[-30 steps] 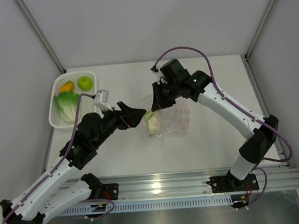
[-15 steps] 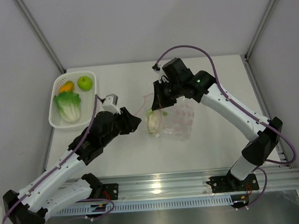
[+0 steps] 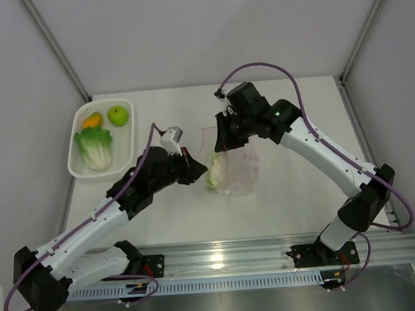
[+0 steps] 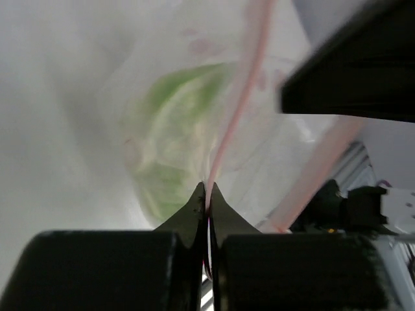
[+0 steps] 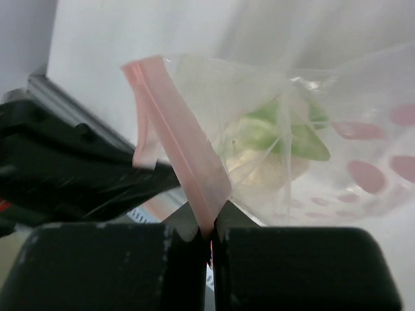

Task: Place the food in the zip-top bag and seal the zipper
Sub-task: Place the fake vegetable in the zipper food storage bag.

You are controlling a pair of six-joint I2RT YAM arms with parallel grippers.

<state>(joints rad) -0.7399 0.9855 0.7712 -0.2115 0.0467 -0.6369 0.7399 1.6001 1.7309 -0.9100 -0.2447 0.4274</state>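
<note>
The clear zip-top bag lies mid-table, and a whitish-green piece of food shows through it. My left gripper is shut on the bag's pink zipper edge at the left side of the mouth, its jaws pinching the thin strip. My right gripper is shut on the pink zipper strip at the far side of the mouth, the strip running up from between its tips. A green apple, an orange fruit and a leafy cabbage lie in the basket.
A white mesh basket stands at the table's left back corner. Metal frame posts rise at the back corners, and a rail runs along the near edge by the arm bases.
My left gripper moved right to the bag's mouth and closed from wide open onto the pink strip. The right gripper stayed shut on the strip, shifting only slightly.
</note>
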